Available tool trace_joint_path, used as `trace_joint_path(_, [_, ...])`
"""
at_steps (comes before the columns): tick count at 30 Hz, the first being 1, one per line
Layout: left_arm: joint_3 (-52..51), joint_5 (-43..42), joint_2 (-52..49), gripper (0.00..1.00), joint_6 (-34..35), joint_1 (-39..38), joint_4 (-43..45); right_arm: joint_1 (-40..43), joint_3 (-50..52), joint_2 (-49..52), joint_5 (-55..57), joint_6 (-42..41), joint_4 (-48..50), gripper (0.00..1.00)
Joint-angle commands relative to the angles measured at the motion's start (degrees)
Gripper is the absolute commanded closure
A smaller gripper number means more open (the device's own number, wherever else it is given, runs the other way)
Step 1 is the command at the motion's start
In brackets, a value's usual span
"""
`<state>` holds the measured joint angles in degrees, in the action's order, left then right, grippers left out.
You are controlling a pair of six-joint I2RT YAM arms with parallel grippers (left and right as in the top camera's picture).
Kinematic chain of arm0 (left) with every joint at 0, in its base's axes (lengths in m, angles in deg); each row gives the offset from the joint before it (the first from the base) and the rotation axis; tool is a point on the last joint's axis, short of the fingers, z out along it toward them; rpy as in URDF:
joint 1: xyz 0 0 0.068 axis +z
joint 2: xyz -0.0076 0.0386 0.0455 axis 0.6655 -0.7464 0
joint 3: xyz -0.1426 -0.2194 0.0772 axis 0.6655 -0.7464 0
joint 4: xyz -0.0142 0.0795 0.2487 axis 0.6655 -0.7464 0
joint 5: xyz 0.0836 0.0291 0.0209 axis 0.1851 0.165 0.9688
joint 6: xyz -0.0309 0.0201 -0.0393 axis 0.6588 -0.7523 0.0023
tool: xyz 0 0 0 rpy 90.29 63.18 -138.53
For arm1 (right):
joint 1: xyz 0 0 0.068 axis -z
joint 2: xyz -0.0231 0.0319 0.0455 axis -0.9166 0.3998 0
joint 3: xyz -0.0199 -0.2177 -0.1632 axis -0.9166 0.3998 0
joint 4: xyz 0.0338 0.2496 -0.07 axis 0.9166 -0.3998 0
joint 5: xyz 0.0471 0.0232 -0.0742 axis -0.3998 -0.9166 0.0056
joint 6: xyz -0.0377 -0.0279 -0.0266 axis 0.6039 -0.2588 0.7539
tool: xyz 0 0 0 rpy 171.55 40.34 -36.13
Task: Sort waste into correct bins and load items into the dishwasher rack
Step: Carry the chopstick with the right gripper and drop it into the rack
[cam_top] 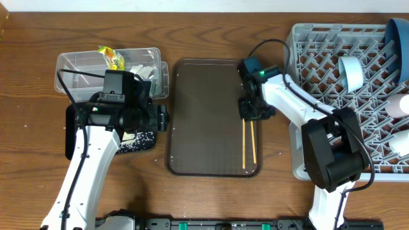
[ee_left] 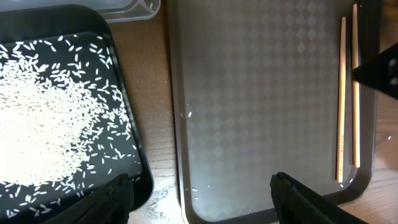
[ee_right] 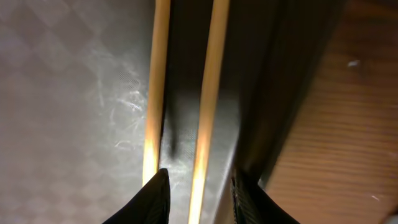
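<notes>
Two wooden chopsticks (cam_top: 248,144) lie side by side along the right edge of the brown serving tray (cam_top: 204,115); they also show in the left wrist view (ee_left: 348,93) and the right wrist view (ee_right: 208,93). My right gripper (cam_top: 252,115) is low over their far ends, closing, its fingers (ee_right: 199,186) on either side of the right-hand stick. My left gripper (cam_top: 160,118) is open and empty (ee_left: 199,186), between the black tray (cam_top: 137,142) and the brown tray. White rice (ee_left: 43,118) lies in the black tray. The snack wrapper (cam_top: 113,57) and tissue (cam_top: 144,70) are in the clear tub (cam_top: 83,67).
The grey dishwasher rack (cam_top: 319,51) stands at the right, holding the blue plate (cam_top: 399,38), the light-blue bowl (cam_top: 351,71) and two small cups (cam_top: 397,105) at the frame edge. A few rice grains (ee_left: 189,114) lie on the brown tray.
</notes>
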<state>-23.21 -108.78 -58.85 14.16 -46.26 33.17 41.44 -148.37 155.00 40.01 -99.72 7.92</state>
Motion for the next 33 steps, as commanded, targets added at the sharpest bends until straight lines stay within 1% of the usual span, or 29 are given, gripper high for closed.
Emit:
trace_joint_path(1, [0.1,-0.1,0.2,0.26,0.1,0.3,-0.2,-1.6,3.6,0.6,0.6,-2.0,1.7,0.71])
trace_joint_path(3, [0.1,-0.1,0.3,0.27,0.1,0.3,-0.2,-1.9,5.1,0.6,0.6,-2.0,3.1,0.74])
trace_joint_path(6, [0.1,-0.1,0.3,0.27,0.2,0.3,-0.2,-2.4,6.4,0.6,0.7,-2.7,4.6,0.84])
trace_joint_path(10, [0.1,-0.1,0.3,0.27,0.2,0.3,-0.2,-2.7,6.5,0.6,0.8,-3.7,5.4,0.96])
trace_joint_path(11, [0.1,-0.1,0.3,0.27,0.2,0.3,-0.2,-2.7,6.5,0.6,0.8,-3.8,5.6,0.98])
trace_joint_path(15, [0.1,-0.1,0.2,0.27,0.2,0.3,-0.2,-1.7,5.4,0.2,0.8,-3.8,5.4,0.99])
trace_joint_path(18, [0.1,-0.1,0.3,0.27,0.2,0.3,-0.2,-0.8,3.9,-2.0,0.2,-3.0,4.7,0.99])
trace_joint_path(24, [0.1,-0.1,0.3,0.27,0.2,0.3,-0.2,2.5,0.9,-11.0,-0.9,2.7,3.3,0.99])
trace_joint_path(29, [0.1,-0.1,0.3,0.27,0.2,0.3,-0.2,8.2,0.6,-18.8,-0.1,9.3,1.7,0.99])
trace_joint_path(33, [0.1,-0.1,0.3,0.27,0.2,0.3,-0.2,14.6,0.6,-21.5,1.2,13.0,0.8,0.99])
